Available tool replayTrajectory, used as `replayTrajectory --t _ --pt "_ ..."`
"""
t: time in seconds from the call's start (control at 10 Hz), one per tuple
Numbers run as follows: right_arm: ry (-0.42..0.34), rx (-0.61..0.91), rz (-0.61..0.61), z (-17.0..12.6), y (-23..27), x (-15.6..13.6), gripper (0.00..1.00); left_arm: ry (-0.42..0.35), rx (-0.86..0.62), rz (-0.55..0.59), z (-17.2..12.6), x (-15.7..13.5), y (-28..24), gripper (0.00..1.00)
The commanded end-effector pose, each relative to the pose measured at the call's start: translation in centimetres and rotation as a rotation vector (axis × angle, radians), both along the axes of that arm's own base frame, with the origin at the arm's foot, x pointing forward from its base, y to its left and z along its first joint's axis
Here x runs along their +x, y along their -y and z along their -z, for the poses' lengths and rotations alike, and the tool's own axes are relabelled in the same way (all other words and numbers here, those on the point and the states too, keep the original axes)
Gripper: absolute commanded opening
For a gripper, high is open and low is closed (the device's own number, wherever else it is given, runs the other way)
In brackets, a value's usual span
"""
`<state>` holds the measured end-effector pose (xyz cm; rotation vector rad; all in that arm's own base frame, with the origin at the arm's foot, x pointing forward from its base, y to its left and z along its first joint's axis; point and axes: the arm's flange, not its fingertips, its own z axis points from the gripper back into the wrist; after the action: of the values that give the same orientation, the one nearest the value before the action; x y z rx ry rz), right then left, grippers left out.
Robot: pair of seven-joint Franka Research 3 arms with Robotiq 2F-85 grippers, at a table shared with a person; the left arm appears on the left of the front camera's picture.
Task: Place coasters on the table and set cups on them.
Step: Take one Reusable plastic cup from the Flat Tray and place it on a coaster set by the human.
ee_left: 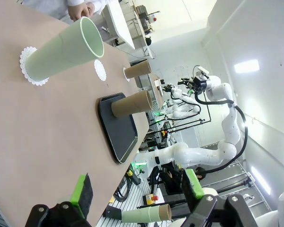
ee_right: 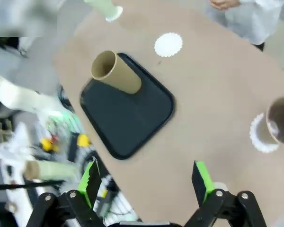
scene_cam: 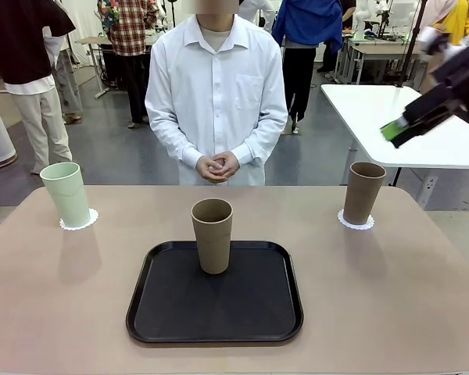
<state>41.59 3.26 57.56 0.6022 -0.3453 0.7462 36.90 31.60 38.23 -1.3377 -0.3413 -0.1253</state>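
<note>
A tan matte tumbler (scene_cam: 212, 234) stands on the black rounded tray (scene_cam: 219, 312). A lacy white coaster (ee_right: 168, 45) lies bare beyond it. Both arms' jaws stand spread, empty.

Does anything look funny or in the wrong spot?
One tan cup stands on the black tray, not a coaster, while an empty coaster lies bare on the table nearby. Nothing is spilled or tipped.

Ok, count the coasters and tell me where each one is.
3. One coaster under the mint cup, one under the right-hand tan cup, one bare on the table beyond the tray.
</note>
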Motion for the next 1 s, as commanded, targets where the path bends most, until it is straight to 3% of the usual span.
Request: replayTrajectory --t 0.0,0.3,0.7,0.9 --pt "0.115 -0.16 -0.079 2.1 -4.1 -0.8 1.0 -0.002 0.002 -0.005 -0.3 -0.2 0.0 1.0" --pt "0.147 -0.405 -0.275 6.0 -12.5 -2.1 1.0 -0.002 0.002 -0.005 -0.3 -0.2 0.0 1.0" --pt "0.098 -0.452 -0.355 12.9 -17.1 -1.3 1.0 -0.002 0.002 -0.005 -0.3 -0.2 0.0 1.0" --pt "0.064 -0.444 -0.379 15.0 -18.0 -1.2 1.0 -0.002 0.002 -0.005 -0.3 -0.2 0.0 1.0"
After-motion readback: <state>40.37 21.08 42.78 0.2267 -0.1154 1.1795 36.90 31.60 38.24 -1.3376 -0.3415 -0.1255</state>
